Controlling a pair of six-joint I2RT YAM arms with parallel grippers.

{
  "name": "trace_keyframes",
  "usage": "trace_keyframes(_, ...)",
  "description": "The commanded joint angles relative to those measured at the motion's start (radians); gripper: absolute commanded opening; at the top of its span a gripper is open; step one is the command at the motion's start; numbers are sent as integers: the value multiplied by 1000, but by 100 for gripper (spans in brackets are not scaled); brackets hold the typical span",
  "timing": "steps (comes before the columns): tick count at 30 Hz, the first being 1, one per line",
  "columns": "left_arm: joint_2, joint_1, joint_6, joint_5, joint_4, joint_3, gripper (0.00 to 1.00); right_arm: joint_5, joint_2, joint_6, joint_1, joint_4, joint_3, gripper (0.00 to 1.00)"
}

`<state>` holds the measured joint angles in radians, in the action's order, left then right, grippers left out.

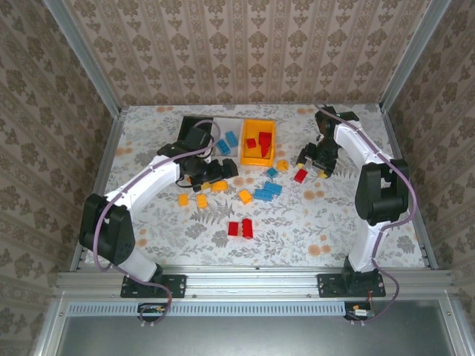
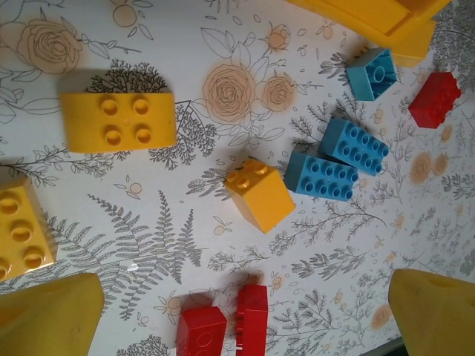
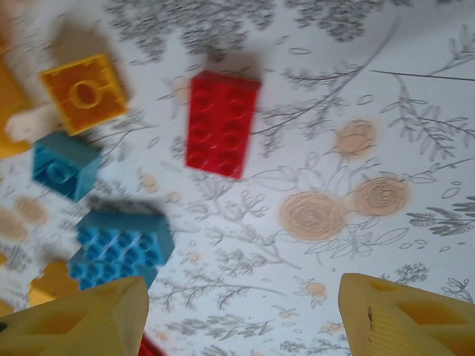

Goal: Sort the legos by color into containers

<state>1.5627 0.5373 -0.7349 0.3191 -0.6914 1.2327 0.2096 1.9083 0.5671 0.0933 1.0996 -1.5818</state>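
Three containers stand at the back: black (image 1: 185, 124), white (image 1: 230, 127) with blue legos, orange-yellow (image 1: 260, 132) with red legos. Loose legos lie in front: a red pair (image 1: 239, 228), a blue pair (image 1: 267, 191), several yellow ones (image 1: 201, 201). My left gripper (image 1: 211, 174) hovers open over the table. Its wrist view shows the two red legos (image 2: 252, 319), with a yellow lego (image 2: 260, 194) beyond. My right gripper (image 1: 312, 165) is open and empty (image 3: 245, 319), with a red lego (image 3: 223, 124) on the table ahead of it.
The left arm hides part of the black container. An orange lego (image 3: 83, 93) and blue legos (image 3: 119, 248) lie left of the right gripper. Metal frame rails (image 1: 245, 280) and wallpapered walls bound the floral table (image 1: 334, 222).
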Motion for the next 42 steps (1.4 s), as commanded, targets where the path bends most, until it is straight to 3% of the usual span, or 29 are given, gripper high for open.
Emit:
trace_keyframes(1, -9, 3, 42, 8, -34, 23, 100, -46, -2, 97, -7, -63, 25, 69)
trace_keyframes(15, -67, -40, 37, -5, -28, -45, 100, -17, 185, 159, -6, -103, -53, 62)
trace_keyframes(35, -133, -112, 48, 17, -33, -120, 100, 28, 293, 191, 51, -125, -98, 59)
trace_keyframes(38, -141, -115, 49, 22, -31, -130, 100, 24, 291, 193, 54, -128, -93, 54)
trace_keyframes(42, -149, -121, 50, 26, -25, -142, 100, 18, 265, 194, 54, -139, -77, 39)
